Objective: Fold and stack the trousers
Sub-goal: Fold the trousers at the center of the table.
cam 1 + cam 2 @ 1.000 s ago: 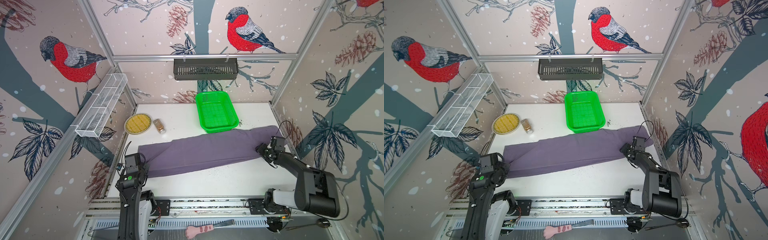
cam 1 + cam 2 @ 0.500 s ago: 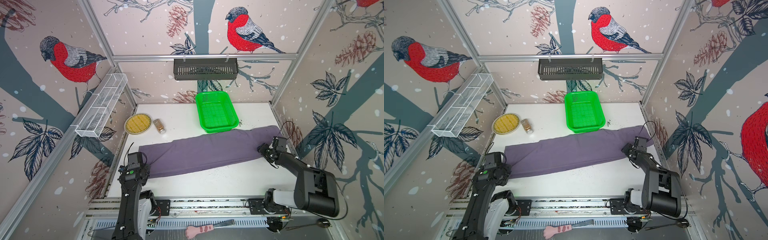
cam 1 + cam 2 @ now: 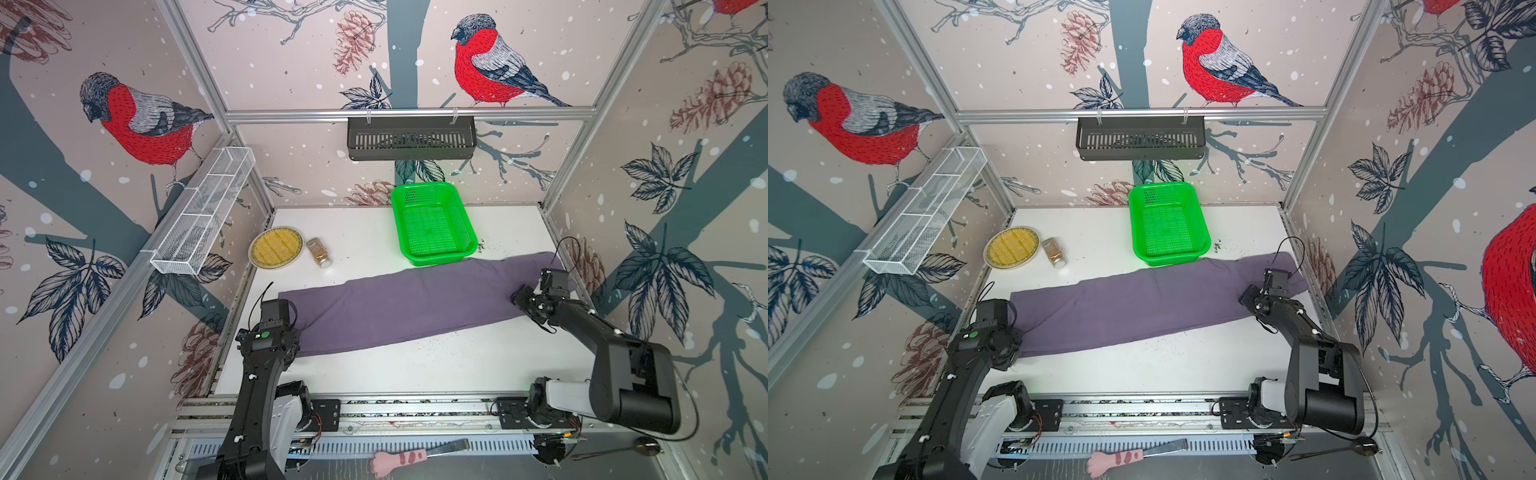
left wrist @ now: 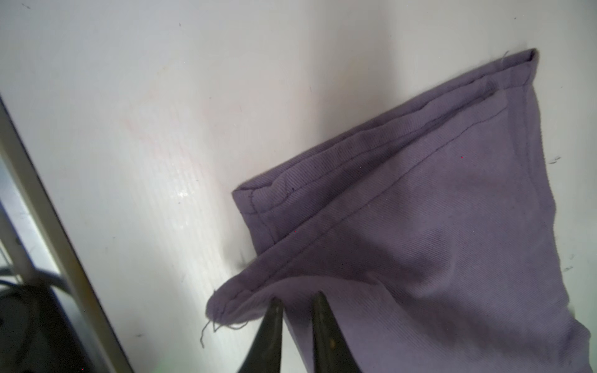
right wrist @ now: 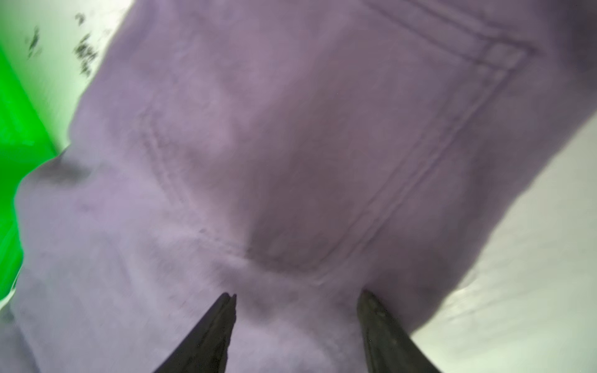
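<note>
In both top views the trousers (image 3: 415, 303) (image 3: 1142, 307) lie stretched across the middle of the bench (image 3: 415, 365), from near its left edge to its right edge, their far side just beside the green basket (image 3: 434, 224). My left arm (image 3: 266, 345) reaches the leg ends by the left edge, and my right end effector (image 3: 520, 297) is over the waist end by the right edge. In the left wrist view my left end effector (image 4: 297, 303) has its tips a narrow gap apart at a hem corner of the trousers (image 4: 436, 210); I cannot tell whether they touch cloth. In the right wrist view my right end effector (image 5: 297, 295) stands wide apart above the trousers (image 5: 290, 145), a stitched pocket (image 5: 323, 168) beyond the tips
</note>
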`<state>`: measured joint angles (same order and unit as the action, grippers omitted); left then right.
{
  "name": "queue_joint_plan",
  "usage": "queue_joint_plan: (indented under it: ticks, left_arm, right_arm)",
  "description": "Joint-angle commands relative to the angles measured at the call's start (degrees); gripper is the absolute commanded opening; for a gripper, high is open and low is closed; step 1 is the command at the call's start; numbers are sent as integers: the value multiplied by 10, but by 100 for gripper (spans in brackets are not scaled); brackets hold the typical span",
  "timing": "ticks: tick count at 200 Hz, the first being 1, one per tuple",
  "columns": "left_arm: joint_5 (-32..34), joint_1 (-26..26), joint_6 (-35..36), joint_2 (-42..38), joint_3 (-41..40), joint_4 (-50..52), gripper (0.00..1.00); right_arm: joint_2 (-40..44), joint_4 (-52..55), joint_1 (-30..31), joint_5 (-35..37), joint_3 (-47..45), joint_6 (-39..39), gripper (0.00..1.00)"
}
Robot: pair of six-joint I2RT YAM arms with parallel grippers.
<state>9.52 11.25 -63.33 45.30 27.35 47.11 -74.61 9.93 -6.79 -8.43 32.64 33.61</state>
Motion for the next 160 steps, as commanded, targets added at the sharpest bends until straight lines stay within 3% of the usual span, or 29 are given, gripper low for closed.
queue_joint_plan:
  ticks: [1, 45, 74, 99, 121, 139, 160]
  left_arm:
    - [22, 0, -5, -5, 4, 16, 24]
    - [42, -1, 13, -16, 26, 17, 36]
    - [58, 1, 57, -34, 62, 13, 43]
    - [32, 2, 96, -17, 78, -2, 44]
    - [-18, 2, 79, -8, 68, -9, 44]
    - [-49, 2, 66, -20, 40, -24, 45]
    - [-46, 3, 59, -26, 14, -27, 45]
  right_arm:
    - [24, 27, 40, -1, 15, -34, 65]
    - [135, -23, 214, -41, -14, -98, 64]
    - [144, -39, 344, -36, -9, -165, 62]
    - [106, -31, 479, -13, 21, -252, 59]
    - [36, 4, 580, 38, 72, -332, 52]
    - [-35, 37, 633, 77, 108, -390, 48]
    - [-95, 59, 651, 95, 137, -427, 45]
